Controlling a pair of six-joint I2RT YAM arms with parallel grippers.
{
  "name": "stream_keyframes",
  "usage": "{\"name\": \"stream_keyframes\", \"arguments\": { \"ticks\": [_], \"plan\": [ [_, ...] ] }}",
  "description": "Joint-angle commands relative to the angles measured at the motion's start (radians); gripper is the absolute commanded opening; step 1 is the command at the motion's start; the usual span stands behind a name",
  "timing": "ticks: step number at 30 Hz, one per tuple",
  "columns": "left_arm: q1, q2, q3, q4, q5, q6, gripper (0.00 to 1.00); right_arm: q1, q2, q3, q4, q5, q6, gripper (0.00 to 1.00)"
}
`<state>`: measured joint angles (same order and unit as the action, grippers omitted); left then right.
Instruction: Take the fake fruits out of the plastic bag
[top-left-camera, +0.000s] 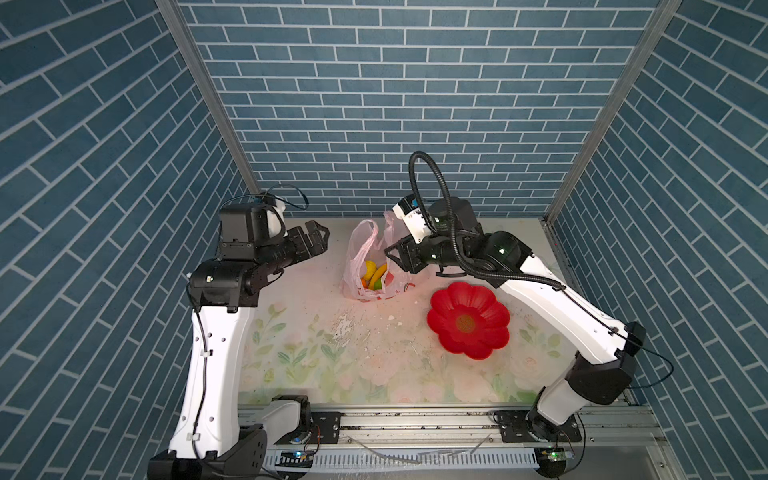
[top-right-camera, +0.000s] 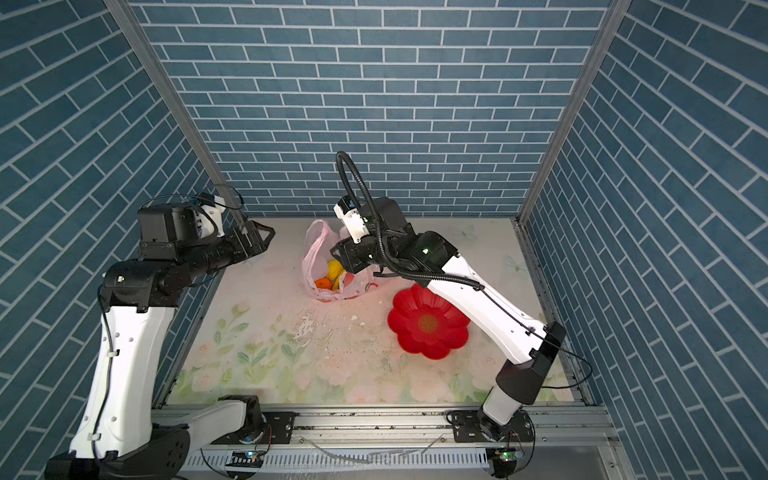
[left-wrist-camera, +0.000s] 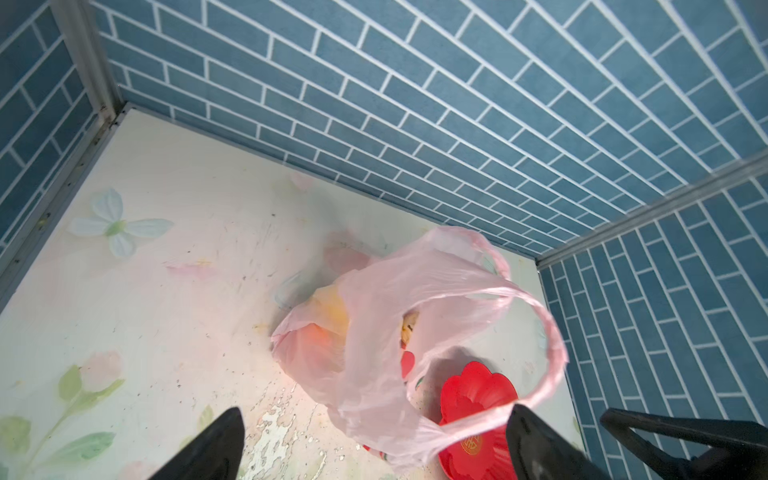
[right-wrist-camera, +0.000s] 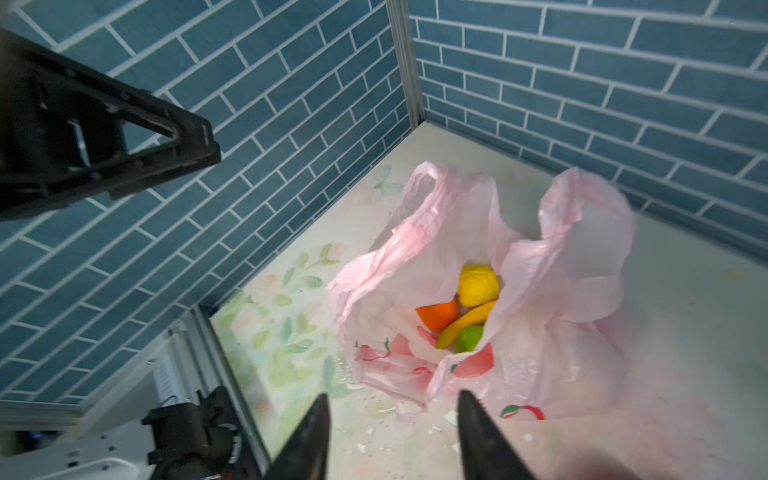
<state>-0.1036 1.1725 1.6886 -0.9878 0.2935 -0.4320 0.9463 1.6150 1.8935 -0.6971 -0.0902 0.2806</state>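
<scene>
Jaws, left gripper (top-left-camera: 325, 238): spread wide, nothing btwn them. Jaws, right gripper (top-left-camera: 394, 259): parted partway, also empty; both fingertips show bare in the right wrist view.

Pos.: plastic bag (top-left-camera: 353, 270) stands at far ctr of the table (top-left-camera: 316, 365), btwn the two grippers and far-left of the red flower plate (top-left-camera: 467, 320). Left gripper hovers to the bag's left w/ a clear gap in both top views. Right gripper sits at the bag's right rim, above the mouth; contact w/ film there: cannot tell.

Orientation: bag long axis approx. vertical, mouth up, two handles raised at the far side. Visible inside: lemon (right-wrist-camera: 478, 284), orange (right-wrist-camera: 436, 313), banana (right-wrist-camera: 465, 322), green ball (right-wrist-camera: 469, 338). Banana long axis runs near-left to far-right, lying across the other fruits. Any further fruits: hidden by film.

Step in hand (est.): first pick; no fruit is out yet.
1. Left gripper: pinch the left handle and draw it left to keep the mouth wide.
2. Right gripper: descend through the opening, not through film.
3. Set jaws across the banana's short axis, near mid-length; it looks topmost.
4. Lift straight up; thin film is likely to snag or ride up w/ the fruit.
</scene>
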Motion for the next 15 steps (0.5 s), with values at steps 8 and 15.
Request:
{"name": "stream_keyframes", "arguments": {
  "ticks": [8,15],
  "plan": [
    [-0.352,0.011,0.116,-0.104,-0.100,-0.040,0.55,-0.051,-0.076,-0.157,0.006,0.118,0.048,0.13],
    [-0.494,0.138,0.128,-0.196,-0.289,0.019,0.71,-0.135,-0.137,-0.255,0.033,0.119,0.086,0.12]
  ]
}}
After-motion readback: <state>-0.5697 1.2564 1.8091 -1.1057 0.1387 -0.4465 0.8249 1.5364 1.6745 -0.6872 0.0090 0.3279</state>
